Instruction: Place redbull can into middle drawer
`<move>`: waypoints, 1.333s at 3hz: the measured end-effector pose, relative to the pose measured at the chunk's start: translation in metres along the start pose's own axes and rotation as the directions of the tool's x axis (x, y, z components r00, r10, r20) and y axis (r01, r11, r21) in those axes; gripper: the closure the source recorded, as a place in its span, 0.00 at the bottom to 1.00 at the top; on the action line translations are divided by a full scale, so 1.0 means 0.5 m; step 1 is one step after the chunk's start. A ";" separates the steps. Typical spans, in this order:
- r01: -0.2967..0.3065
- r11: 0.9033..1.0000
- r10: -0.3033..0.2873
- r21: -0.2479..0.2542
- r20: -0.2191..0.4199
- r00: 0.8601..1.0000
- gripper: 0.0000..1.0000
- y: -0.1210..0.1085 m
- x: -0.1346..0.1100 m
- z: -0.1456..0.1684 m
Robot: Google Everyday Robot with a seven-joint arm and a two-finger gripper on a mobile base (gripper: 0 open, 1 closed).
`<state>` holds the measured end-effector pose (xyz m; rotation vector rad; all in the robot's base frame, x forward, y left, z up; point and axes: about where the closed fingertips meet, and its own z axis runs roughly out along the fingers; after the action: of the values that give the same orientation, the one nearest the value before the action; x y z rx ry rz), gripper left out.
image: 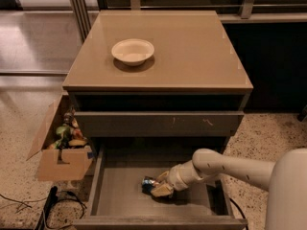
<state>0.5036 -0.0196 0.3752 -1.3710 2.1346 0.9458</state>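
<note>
Lets go of the redbull can (148,184), fingers opening at its right end, low inside the pulled-out middle drawer (120,203), just left of centre; cannot tell whether touching the floor. Lays the can's long axis roughly level, left to right, free end toward the drawer's left wall. Reaches in from the right with the white arm (225,166), forearm sloping down and leftward. Shows 1 cream bowl (133,51) on the cabinet top (196,51) and 1 cardboard box (62,166) beside the cabinet.
</note>
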 end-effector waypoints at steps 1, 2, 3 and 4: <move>0.000 1.000 0.000 0.000 0.000 1.000 0.58 0.000 0.000 0.000; 0.000 1.000 0.000 0.000 0.000 1.000 0.35 0.000 0.000 0.000; 0.000 1.000 0.000 0.000 0.000 1.000 0.12 0.000 0.000 0.000; 0.000 1.000 0.000 0.000 0.000 1.000 0.00 0.000 0.000 0.000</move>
<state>0.5035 -0.0195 0.3751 -1.3712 2.1345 0.9462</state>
